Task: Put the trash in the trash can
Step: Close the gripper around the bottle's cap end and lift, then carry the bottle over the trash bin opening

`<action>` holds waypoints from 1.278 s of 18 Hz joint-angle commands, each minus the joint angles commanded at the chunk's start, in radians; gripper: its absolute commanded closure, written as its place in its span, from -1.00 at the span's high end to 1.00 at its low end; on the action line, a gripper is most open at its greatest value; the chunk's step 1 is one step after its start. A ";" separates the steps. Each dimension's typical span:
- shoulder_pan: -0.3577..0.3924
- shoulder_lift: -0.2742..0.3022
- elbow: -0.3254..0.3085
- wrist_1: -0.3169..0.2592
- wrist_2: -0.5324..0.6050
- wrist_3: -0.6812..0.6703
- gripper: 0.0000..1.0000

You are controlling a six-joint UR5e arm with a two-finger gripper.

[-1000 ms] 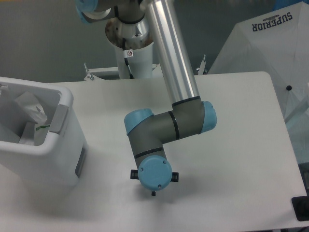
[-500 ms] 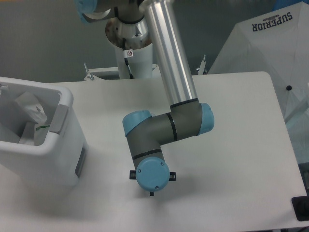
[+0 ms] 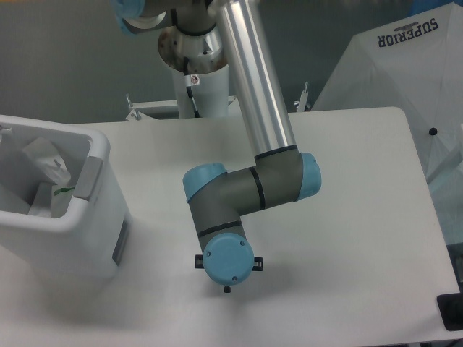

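White trash can (image 3: 101, 217) at the left edge of the white table (image 3: 347, 217), rounded rim up, grey panels on the side facing the arm. Inside, against the far wall: clear plastic bag (image 3: 49, 168) with a touch of green print, lying crumpled and partly upright; possibly a second pale item under it, too blurred to name. No bottle made out anywhere. UR5e arm (image 3: 253, 79) slanting down from the base at the top, silver tube ending in grey wrist joints with blue caps, the lowest cap (image 3: 227, 261) facing the camera, over the middle of the table, well apart from the trash can. End effector (image 3: 226, 288) almost wholly hidden below that cap; only small black tabs poking out at left, right and bottom, so spread or pressed together cannot be told, nor whether anything is pinched. Soft shadow on the table just beneath the wrist. White fabric lettered SUPERIOR (image 3: 391, 65) beyond the table's right corner. Dark object (image 3: 450, 312) at the lower right edge.
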 joint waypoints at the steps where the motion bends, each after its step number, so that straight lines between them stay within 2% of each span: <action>1: -0.002 0.017 0.000 0.000 -0.006 0.002 -0.57; 7: 0.026 0.104 0.008 0.011 -0.069 0.017 -0.58; 17: 0.074 0.207 0.015 0.210 -0.244 0.015 -0.57; 23: 0.104 0.253 0.064 0.284 -0.370 0.015 -0.58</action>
